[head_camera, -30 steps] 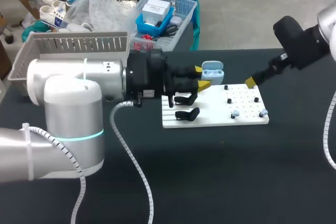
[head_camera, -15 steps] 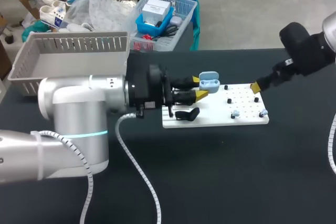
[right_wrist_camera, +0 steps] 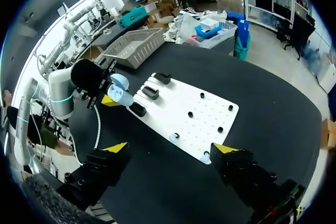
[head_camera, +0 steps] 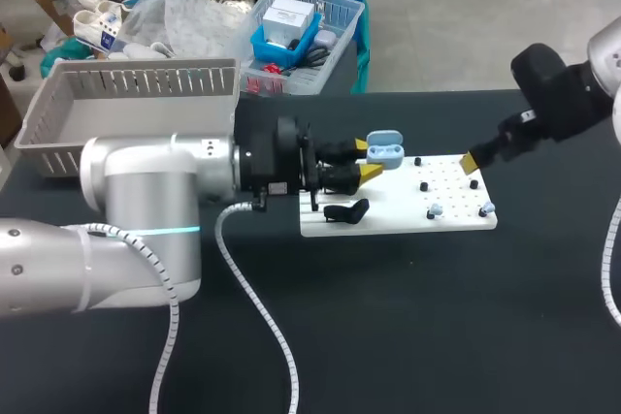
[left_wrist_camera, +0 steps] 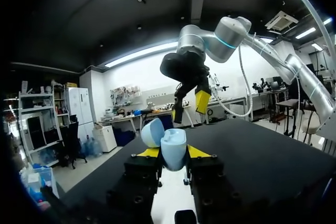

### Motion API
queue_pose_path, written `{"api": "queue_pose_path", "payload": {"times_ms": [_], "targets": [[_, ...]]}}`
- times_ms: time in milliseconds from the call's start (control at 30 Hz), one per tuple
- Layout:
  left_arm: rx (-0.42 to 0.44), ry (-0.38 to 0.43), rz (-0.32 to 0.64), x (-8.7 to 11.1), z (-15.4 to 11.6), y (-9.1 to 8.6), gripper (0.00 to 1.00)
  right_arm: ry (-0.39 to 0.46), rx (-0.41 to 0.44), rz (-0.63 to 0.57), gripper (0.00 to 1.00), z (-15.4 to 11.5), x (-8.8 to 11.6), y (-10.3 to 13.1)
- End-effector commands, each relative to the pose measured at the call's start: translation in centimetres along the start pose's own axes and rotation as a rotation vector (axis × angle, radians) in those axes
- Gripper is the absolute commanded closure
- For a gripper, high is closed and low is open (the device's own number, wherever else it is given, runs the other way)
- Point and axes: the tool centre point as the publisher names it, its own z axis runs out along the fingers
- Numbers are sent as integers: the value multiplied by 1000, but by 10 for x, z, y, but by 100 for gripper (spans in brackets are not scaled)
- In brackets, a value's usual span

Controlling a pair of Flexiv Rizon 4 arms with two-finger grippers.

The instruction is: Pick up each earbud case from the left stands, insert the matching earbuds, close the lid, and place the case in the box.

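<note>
While the left gripper [head_camera: 369,160] clamps the open pale-blue plastic earbud case [head_camera: 385,150], the right gripper [right_wrist_camera: 170,148] gapes empty, small pale-blue earbuds [head_camera: 434,210] not yet inserted.

On the table [head_camera: 388,317], the basket [head_camera: 146,79] sits behind-left of the board [head_camera: 388,212], with two earbuds [head_camera: 436,210], seemingly, on its right end.

Smooth pale-blue plastic earbud case [head_camera: 385,149], matt white board [head_camera: 398,210], matt black tabletop [head_camera: 437,317], grey plastic basket [head_camera: 146,79]

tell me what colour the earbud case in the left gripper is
Light blue. The earbud case shows best in the left wrist view, held by the left gripper.
</note>
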Motion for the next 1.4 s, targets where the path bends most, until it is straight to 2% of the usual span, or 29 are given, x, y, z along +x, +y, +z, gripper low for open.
{"api": "queue_pose_path", "payload": {"times_ms": [33,333,533,667,800,1067,1400], "targets": [[1,1,3,2,0,1,100,0,-3,2,0,2,-2,-1],[2,2,3,2,0,1,100,11,-3,3,0,2,0,-2],[2,2,3,2,0,1,100,36,21,14,0,2,10,-11],[2,2,3,2,0,1,100,64,66,8,0,0,16,-18],[2,2,3,2,0,1,100,150,162,-2,0,0,23,-25],[2,2,3,2,0,1,100,162,295,-16,0,5,39,-32],[2,2,3,2,0,1,100,192,332,-52,0,27,53,-36]]}}
